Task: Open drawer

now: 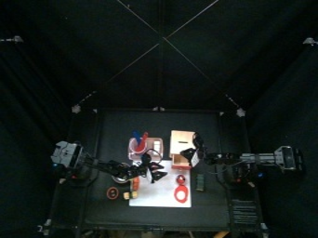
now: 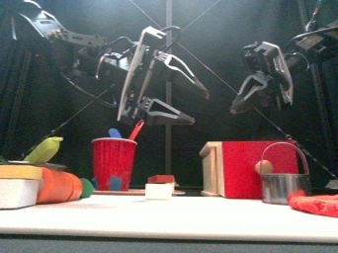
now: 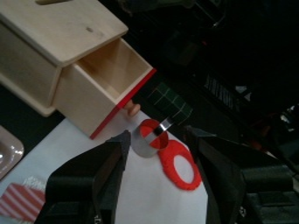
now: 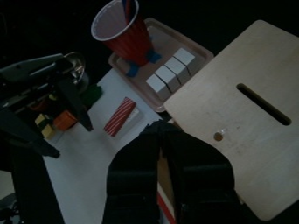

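The drawer (image 3: 107, 80) stands pulled out of its tan wooden box (image 3: 52, 48), with its hollow inside and red front edge showing. In the front view its red face (image 2: 248, 168) looks toward me. My left gripper (image 3: 158, 147) hovers wide open above the white sheet near the drawer front, holding nothing; in the front view the left gripper (image 2: 156, 84) hangs in the air. My right gripper (image 4: 163, 147) hangs above the box's pale slotted top (image 4: 246, 96), jaws shut, and I see nothing in them. In the front view the right gripper (image 2: 262, 87) is well above the box.
A red ring lies on the white sheet in front of the drawer. A small metal pail (image 2: 283, 183) stands beside it. A red cup (image 2: 114, 163), a tray of white blocks (image 4: 170, 66) and a red-striped piece (image 4: 119, 115) sit to the left.
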Robot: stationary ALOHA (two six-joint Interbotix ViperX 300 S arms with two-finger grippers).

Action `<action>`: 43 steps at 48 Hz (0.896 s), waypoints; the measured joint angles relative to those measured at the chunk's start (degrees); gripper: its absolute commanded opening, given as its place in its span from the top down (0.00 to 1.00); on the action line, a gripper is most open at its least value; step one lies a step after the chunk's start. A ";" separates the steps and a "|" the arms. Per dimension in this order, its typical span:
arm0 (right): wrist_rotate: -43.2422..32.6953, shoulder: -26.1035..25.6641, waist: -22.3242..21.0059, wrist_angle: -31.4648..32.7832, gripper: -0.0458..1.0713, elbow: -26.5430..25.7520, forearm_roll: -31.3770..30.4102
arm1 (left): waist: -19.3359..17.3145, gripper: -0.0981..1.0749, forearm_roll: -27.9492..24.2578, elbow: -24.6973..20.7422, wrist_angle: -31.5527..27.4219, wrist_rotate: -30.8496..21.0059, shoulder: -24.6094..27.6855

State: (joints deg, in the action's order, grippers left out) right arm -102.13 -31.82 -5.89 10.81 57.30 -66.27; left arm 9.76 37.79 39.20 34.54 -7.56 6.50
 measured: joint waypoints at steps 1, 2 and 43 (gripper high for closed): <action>0.09 0.00 0.00 0.09 0.84 0.00 0.00 | 0.00 0.16 0.18 0.26 -0.44 0.00 -0.44; 0.00 0.00 0.00 0.18 0.84 0.00 0.00 | 0.00 0.16 0.44 0.44 -0.88 0.00 -0.79; 0.00 0.18 0.09 0.62 0.84 1.05 0.97 | -6.68 0.16 6.15 -0.35 -21.53 2.99 -6.06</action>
State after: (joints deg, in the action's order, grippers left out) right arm -102.13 -31.64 -5.80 11.43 58.36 -65.30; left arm 3.08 43.95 38.85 13.01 -4.57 0.44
